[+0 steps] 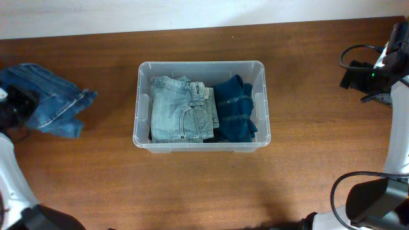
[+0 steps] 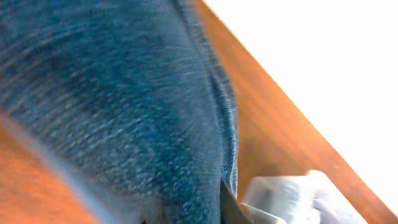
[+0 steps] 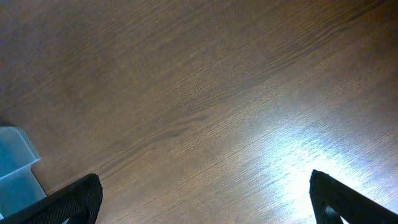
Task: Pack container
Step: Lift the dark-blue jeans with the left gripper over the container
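Our left gripper [image 1: 18, 107] grips jeans [image 1: 50, 96] bound for the container [image 1: 137, 108]; our right gripper [image 3: 203, 190] hangs open, out of the way.

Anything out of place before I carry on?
One denim piece hangs from our left gripper, far left, outside the container. Inside, the light jeans and dark garment lie folded side by side. Nothing looks spilled or damaged.
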You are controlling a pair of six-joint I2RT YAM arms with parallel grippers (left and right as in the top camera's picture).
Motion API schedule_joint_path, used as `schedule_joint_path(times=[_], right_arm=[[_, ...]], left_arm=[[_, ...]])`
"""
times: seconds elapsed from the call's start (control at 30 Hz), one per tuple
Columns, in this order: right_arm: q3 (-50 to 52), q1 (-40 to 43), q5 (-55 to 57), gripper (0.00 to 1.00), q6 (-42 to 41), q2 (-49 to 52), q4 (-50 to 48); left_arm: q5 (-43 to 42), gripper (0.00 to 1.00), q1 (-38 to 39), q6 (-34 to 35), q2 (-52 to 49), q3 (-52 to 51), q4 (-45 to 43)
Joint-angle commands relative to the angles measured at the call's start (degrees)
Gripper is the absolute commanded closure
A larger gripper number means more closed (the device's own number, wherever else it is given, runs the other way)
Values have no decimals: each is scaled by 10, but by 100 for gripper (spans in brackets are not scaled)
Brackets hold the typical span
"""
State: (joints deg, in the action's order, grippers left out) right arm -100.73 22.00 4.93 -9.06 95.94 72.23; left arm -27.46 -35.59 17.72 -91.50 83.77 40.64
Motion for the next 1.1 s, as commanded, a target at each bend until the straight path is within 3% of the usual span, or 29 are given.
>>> schedule_joint_path(times=[0.0,0.27,0.4,0.77,1.07], right_arm=[[-6,2,3,2,-4,0,0],[-6,2,3,1,-4,0,0],[-6,2,3,1,-4,0,0],[-6,2,3,2,-4,0,0],[-6,2,3,2,-4,0,0]], left_arm=[[-100,99,52,25,50,54,-11],[-181,99,183,44,53,161,-1],[-182,99,274,52,53,223,-8],[-132,99,487,97,24,232,-120],[-132,99,607,102,-57,232,-238]])
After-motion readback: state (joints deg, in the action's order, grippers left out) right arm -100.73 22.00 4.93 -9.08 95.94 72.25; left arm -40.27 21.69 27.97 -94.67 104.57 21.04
